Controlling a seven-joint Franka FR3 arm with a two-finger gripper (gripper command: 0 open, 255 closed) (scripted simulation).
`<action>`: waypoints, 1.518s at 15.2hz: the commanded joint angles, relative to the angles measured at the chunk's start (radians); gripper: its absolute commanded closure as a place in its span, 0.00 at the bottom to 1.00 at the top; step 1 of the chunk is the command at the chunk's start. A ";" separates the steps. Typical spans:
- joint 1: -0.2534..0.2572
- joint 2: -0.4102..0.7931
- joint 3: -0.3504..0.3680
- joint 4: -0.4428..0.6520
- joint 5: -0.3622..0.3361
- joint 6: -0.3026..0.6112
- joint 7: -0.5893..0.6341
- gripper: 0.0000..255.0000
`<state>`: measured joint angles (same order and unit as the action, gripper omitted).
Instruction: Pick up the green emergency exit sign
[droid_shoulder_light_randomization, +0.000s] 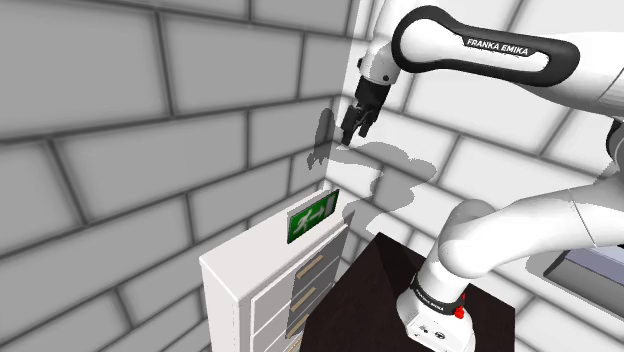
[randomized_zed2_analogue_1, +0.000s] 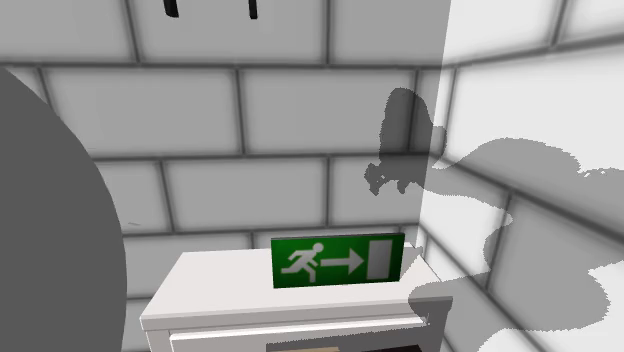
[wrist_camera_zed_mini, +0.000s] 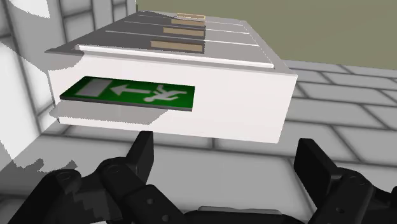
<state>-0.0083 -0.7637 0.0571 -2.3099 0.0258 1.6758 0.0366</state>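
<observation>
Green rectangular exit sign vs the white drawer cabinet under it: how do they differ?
Colour: the green exit sign carries a white running figure and arrow; the white drawer cabinet is plain, with tan handles. Size: the sign is a thin panel, far smaller than the boxy cabinet. Pose: the sign stands on edge on the cabinet's top. Both are rectangular.

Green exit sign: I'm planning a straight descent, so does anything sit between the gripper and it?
Nothing visible does. The open gripper hangs above the green exit sign, which stands on the white cabinet top by the wall; only air lies between them.
</observation>
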 joint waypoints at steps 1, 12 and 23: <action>0.000 0.000 0.000 0.000 0.000 0.000 0.000 0.00; 0.070 0.117 -0.263 -0.197 -0.113 0.275 -0.553 0.00; 0.180 0.496 -0.519 -0.157 -0.101 0.562 -1.141 0.00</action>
<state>0.1593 -0.3076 -0.4412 -2.4844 -0.0865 2.2206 -1.0405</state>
